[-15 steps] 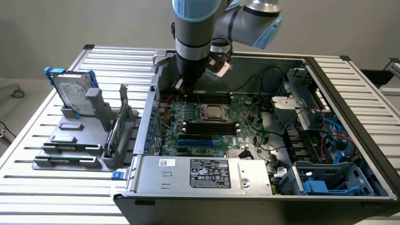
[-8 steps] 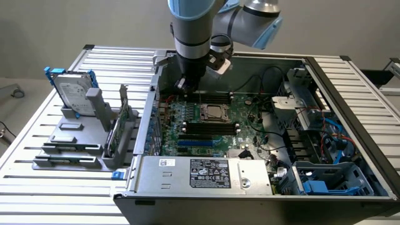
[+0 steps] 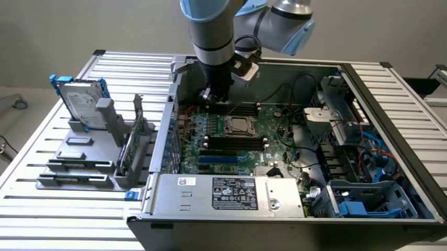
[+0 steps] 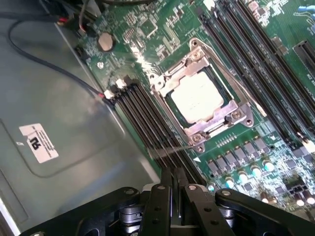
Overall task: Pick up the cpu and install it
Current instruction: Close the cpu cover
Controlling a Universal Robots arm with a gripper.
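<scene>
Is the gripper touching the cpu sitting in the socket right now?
Apart. The wrist view shows the cpu lying in its socket, with memory slots and board between it and the gripper.

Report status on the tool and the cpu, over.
Tool shut, likely on something, over the memory slots. Cpu lying in the socket, apart from the tool. Memory slots and board between them.

arm: upright, wrist pointing straight down | jaws: closed, likely on something
</scene>
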